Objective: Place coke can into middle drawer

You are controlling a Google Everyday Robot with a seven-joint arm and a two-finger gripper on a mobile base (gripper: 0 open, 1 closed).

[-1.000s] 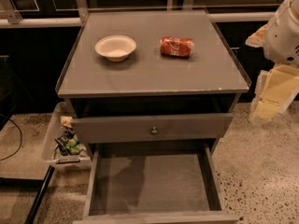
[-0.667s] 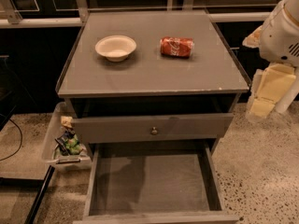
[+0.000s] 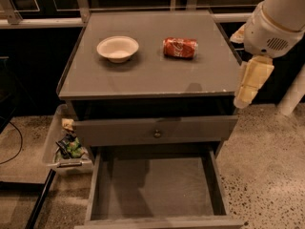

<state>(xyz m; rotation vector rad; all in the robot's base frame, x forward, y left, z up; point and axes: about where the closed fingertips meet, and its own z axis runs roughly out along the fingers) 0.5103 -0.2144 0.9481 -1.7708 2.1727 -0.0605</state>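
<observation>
- Gripper fingers (image 3: 251,82) hung beside the right edge of the tabletop (image 3: 152,75); open or closed, I could not tell.
- Middle drawer (image 3: 155,187) stood open, below-left of them.
- White bowl (image 3: 117,48) sat far left.
- Coke can (image 3: 180,47) lay sideways on the tabletop, left of them, apart.

**Grey, Red and Cream**

The coke can (image 3: 179,47) is showing red with white script on the grey worktop (image 3: 157,75), the bowl (image 3: 117,48) off-white. The middle drawer (image 3: 157,187) is showing plain grey. The cream end effector (image 3: 244,95) is hanging beside the worktop's right edge
</observation>
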